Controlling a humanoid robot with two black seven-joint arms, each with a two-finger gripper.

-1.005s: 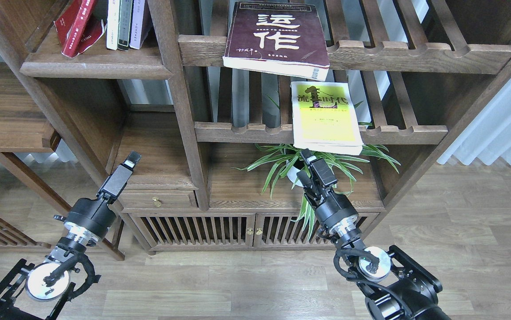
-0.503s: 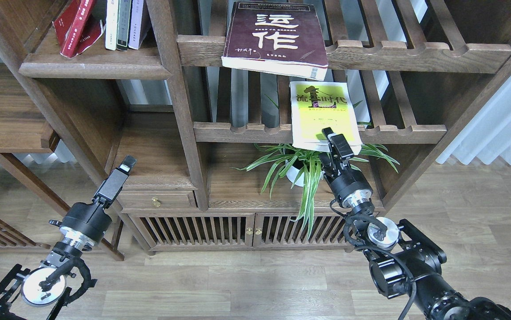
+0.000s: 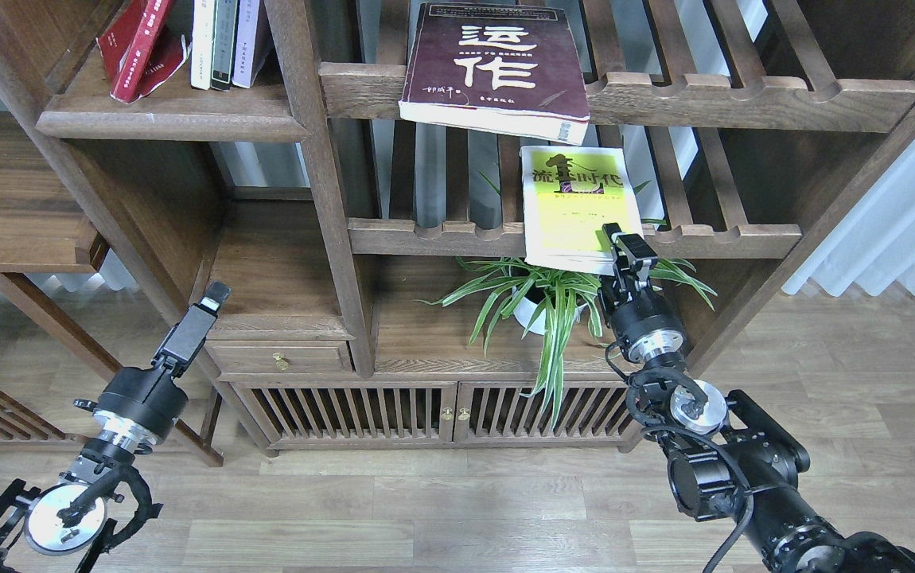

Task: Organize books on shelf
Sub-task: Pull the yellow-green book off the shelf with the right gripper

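Note:
The maroon book (image 3: 497, 68) with cream characters lies flat on the upper slatted rack and overhangs its front rail. The yellow-green book (image 3: 581, 207) lies flat on the lower slatted rack, with its front edge past the rail. My right gripper (image 3: 631, 248) is at that book's front right corner, one finger over the cover edge; I cannot tell whether it grips. My left gripper (image 3: 215, 294) is low on the left in front of the drawer unit, seen edge-on and holding nothing. The solid shelf (image 3: 171, 123) is at the upper left.
Several upright and leaning books (image 3: 187, 44) stand on the solid shelf. A potted spider plant (image 3: 545, 298) sits under the lower rack (image 3: 441, 236), just left of my right wrist. A thick post (image 3: 322, 183) divides shelf and racks. A curtain (image 3: 895, 231) hangs on the right.
My right gripper has moved forward and right, from the yellow-green book's front edge to its front right corner. My left arm has sunk slightly down and left. The books have not moved.

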